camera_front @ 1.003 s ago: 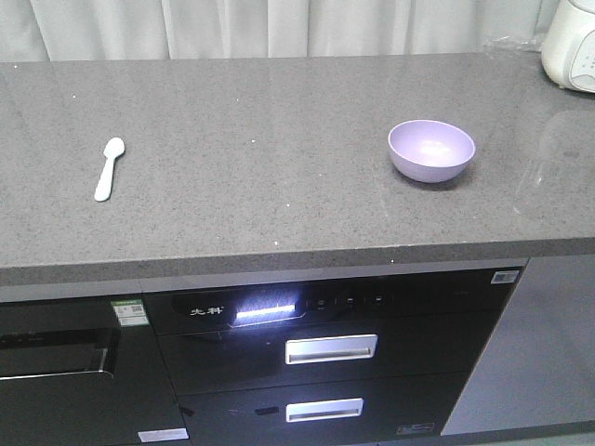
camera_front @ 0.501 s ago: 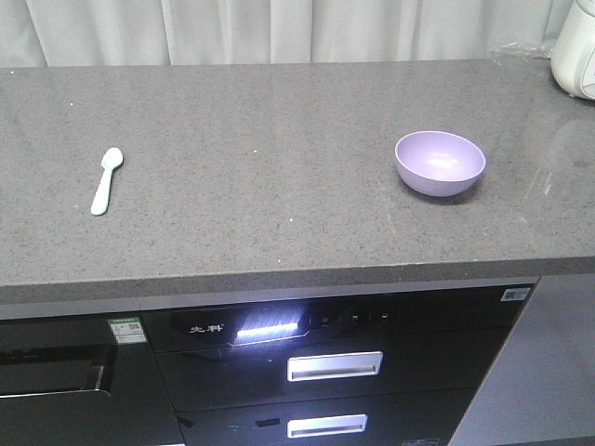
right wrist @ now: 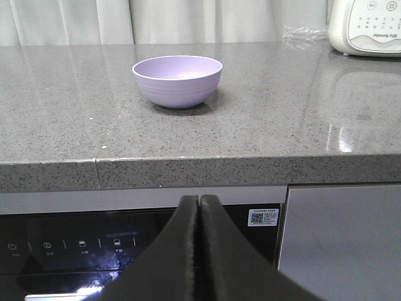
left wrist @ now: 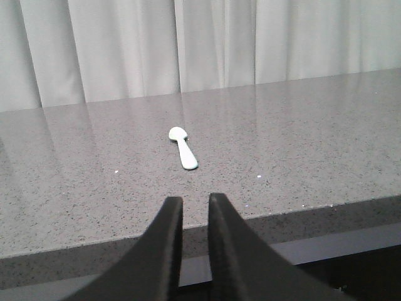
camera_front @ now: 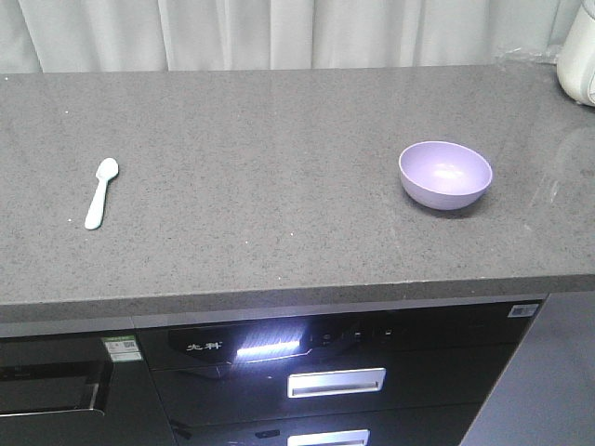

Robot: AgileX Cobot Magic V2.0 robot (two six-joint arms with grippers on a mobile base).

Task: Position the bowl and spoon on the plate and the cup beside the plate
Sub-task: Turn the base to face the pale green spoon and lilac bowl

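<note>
The lilac bowl [camera_front: 445, 174] sits upright on the grey counter at the right; the right wrist view shows the bowl [right wrist: 178, 80] ahead, beyond the counter edge. The mint spoon [camera_front: 100, 192] lies flat at the left, head toward the curtain; in the left wrist view the spoon [left wrist: 183, 148] is straight ahead. My left gripper [left wrist: 195, 199] hovers at the counter's front edge, open by a narrow gap, holding nothing. My right gripper [right wrist: 200, 197] is shut and empty, above counter level at the counter's front edge. Plate and cup are out of view.
A white appliance [camera_front: 581, 56] stands at the back right corner, with crinkled clear plastic [right wrist: 304, 32] beside it. A white curtain [camera_front: 279, 32] hangs behind the counter. Below the counter edge [camera_front: 279, 311] is a black unit with drawer handles [camera_front: 335, 381].
The front view has shifted, so bowl and spoon now sit lower in frame and less of the cabinet shows. Neither has moved on the counter.
</note>
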